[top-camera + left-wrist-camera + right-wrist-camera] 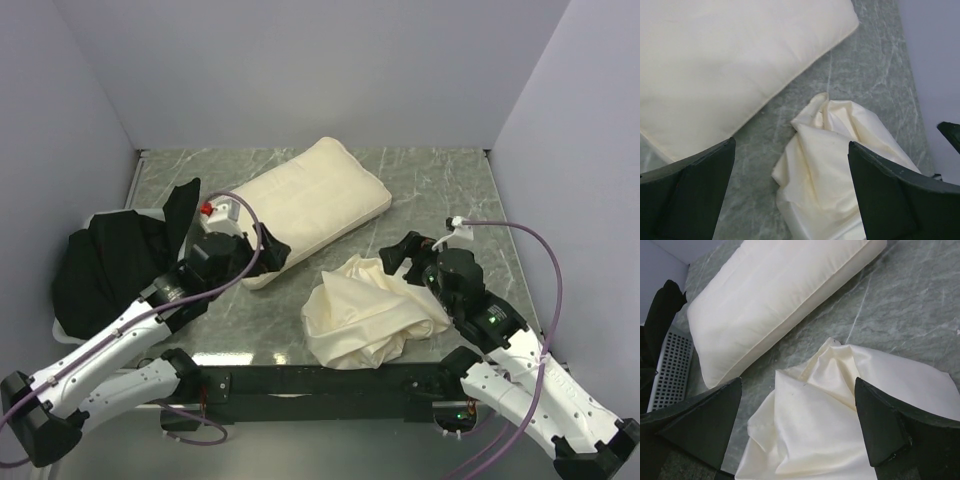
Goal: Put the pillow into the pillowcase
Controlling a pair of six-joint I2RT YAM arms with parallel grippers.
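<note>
Cream fabric takes up part of the grey-green marbled table [450,190]. The pillow [318,205] lies plump and flat near the middle, its long axis running from about 8 o'clock to 2 o'clock in the top view. The pillowcase [372,312] sits in a wrinkled heap at roughly 5 o'clock from it, near the front edge, with a strip of bare table between the two. The pillow is wholly outside the pillowcase. The left gripper [268,250] hangs at the pillow's 8 o'clock end with its jaws spread wide and nothing between them; whether it touches the pillow cannot be told. In the left wrist view its dark fingers [690,195] frame the pillow at 11 o'clock and the pillowcase at 6 o'clock. The right gripper [398,252] hovers over the pillowcase's 12 o'clock edge, likewise parted and grasping nothing. Its wrist view shows the rumpled folds between the fingers [890,425] and the pillow beyond at 11 o'clock. A black cloth [110,265] is heaped at the table's 9 o'clock side, draped over a white perforated tray [670,365].
</note>
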